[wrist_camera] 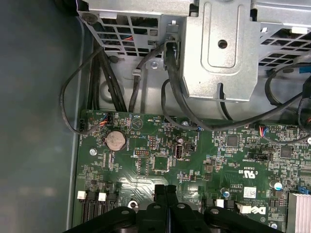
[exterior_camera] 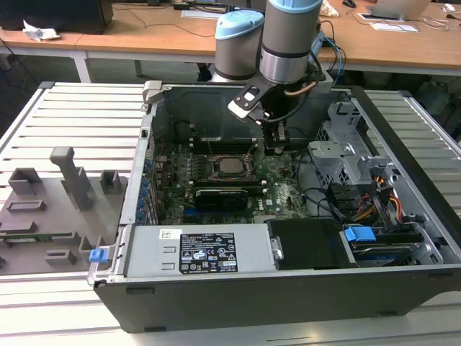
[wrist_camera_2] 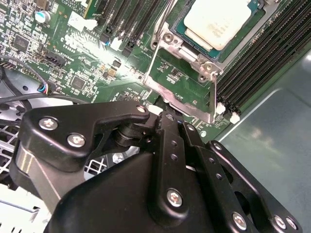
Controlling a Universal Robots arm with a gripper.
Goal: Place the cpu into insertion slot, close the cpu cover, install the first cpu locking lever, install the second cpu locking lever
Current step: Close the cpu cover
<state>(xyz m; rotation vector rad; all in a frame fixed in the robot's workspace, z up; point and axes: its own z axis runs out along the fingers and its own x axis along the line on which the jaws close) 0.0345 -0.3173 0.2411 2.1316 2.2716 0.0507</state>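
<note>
**1. Location.** The cpu lies flat in its socket on the motherboard. The board sits inside the open computer case on the slatted worktop. The cpu cover appears to stand open beside the chip as a metal frame, with the pale chip top uncovered. A thin wire lever stands up from the socket. It is not latched.

**2. Handling.** We judge the cpu to be light, stiff and fragile. Take it by 2 opposite edges only, never by its underside. The cpu cover is thin, stiff sheet metal on a hinge and should swing with little force. The wire lever is likely springy and is best pushed near its free end.

**3. Hand.** In the exterior view the hand hangs low over the motherboard, just beside the socket on the exterior view's right. In the first wrist view its fingertips are pressed together with no gap, and we see nothing held between them. As far as the views show, it touches neither the cpu nor the cpu cover.
</note>
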